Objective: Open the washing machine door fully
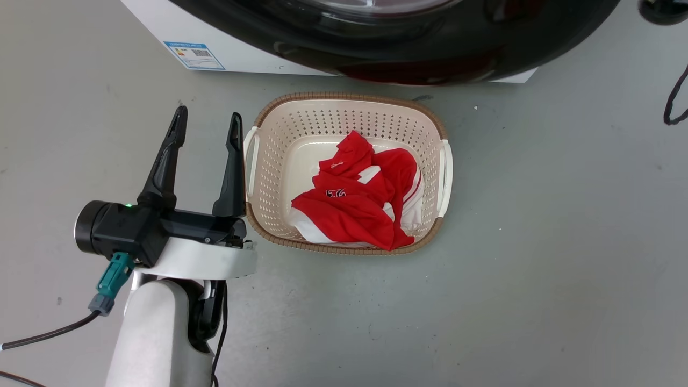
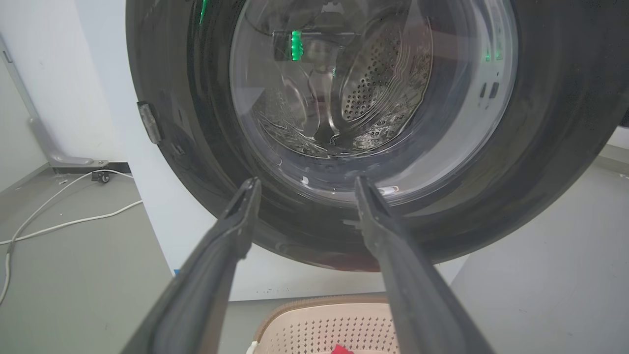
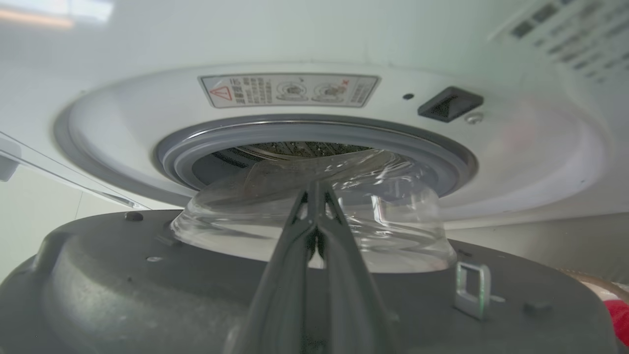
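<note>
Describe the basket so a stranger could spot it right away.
Find the white washing machine with its big round black door. On the floor just before it sits the basket: cream, perforated, brown-rimmed, with a red and white shirt inside.

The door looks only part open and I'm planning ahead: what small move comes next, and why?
Probably push the right gripper outward against the inner face of the door to swing it wider. Its shut fingers sit in the gap between door and drum opening, and the glass bowl is close to that opening.
</note>
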Robot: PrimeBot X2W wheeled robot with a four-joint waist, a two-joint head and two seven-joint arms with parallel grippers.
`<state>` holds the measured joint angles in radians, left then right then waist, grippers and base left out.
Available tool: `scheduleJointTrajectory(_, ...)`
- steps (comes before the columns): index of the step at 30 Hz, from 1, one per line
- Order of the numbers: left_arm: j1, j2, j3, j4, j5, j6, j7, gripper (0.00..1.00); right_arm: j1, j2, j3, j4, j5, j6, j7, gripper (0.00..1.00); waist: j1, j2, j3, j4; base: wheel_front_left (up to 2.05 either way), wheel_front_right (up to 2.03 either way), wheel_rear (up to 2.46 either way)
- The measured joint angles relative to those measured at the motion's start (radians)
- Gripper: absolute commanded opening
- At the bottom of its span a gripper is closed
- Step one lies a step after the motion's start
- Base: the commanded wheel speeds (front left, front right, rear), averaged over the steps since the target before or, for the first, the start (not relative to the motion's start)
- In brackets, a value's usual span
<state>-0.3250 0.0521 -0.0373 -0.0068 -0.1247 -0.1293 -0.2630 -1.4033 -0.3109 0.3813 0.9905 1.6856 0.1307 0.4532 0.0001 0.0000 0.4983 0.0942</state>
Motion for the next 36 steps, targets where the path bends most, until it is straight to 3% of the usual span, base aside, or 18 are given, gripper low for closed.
scheduleJointTrajectory(18, 0.029, -0.001, 0.003, 0.037, 0.002, 0.0, 0.0, 1.0, 0.246, 0.004, 0.051, -0.167, 0.103, 0.0, 0.265, 0.0, -0.0001, 0.0, -0.111, -0.027, 0.0, 0.0, 0.0)
scheduleJointTrajectory(36, 0.145, -0.001, -0.018, 0.084, 0.015, 0.012, 0.0, 1.0, 0.584, 0.058, 0.152, -0.417, 0.211, 0.0, 0.348, 0.0, -0.0002, 0.0, -0.311, -0.059, 0.0, 0.0, 0.0)
